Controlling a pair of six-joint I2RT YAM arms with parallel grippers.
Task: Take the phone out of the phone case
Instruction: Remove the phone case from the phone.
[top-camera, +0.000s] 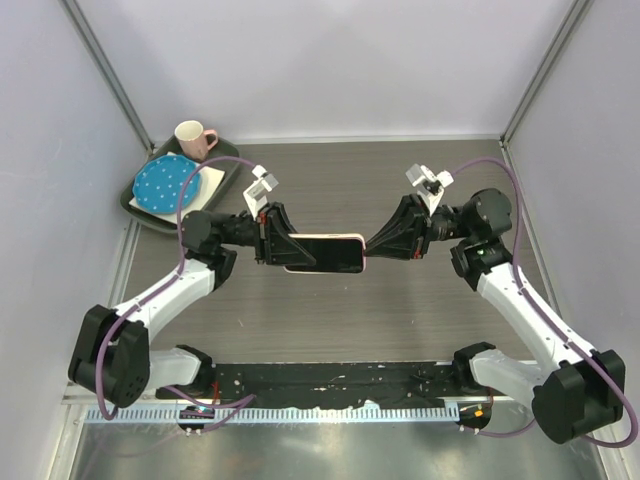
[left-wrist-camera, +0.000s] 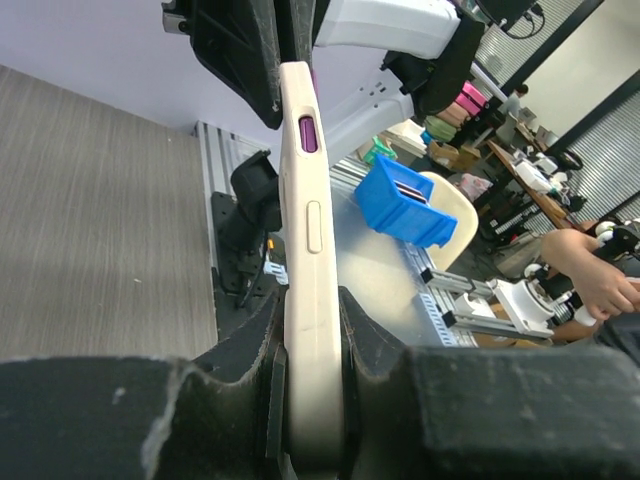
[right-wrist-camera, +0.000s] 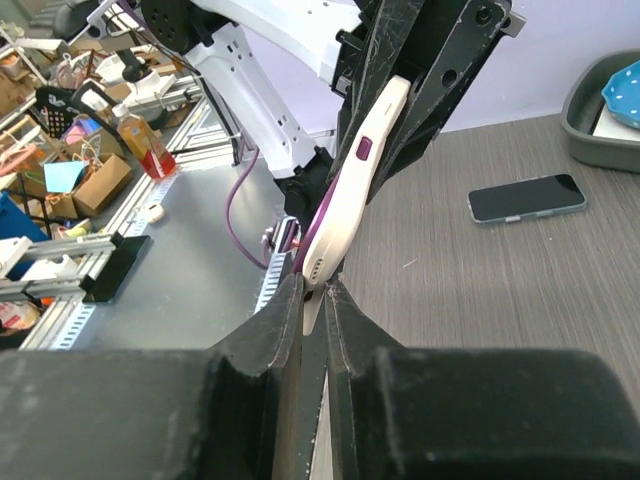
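Above table (top-camera: 330, 320) | cream phone case (left-wrist-camera: 306, 230), purple in cutout | left gripper (left-wrist-camera: 308, 350), right gripper (right-wrist-camera: 313, 300) clamp its ends

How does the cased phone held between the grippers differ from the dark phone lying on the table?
The cased phone is in the air, face up, clamped at its ends by the left gripper and right gripper; the dark phone lies flat on the table, untouched. The cased phone has a cream shell with a purple side button; the dark phone looks bare. Both are slim rectangles.
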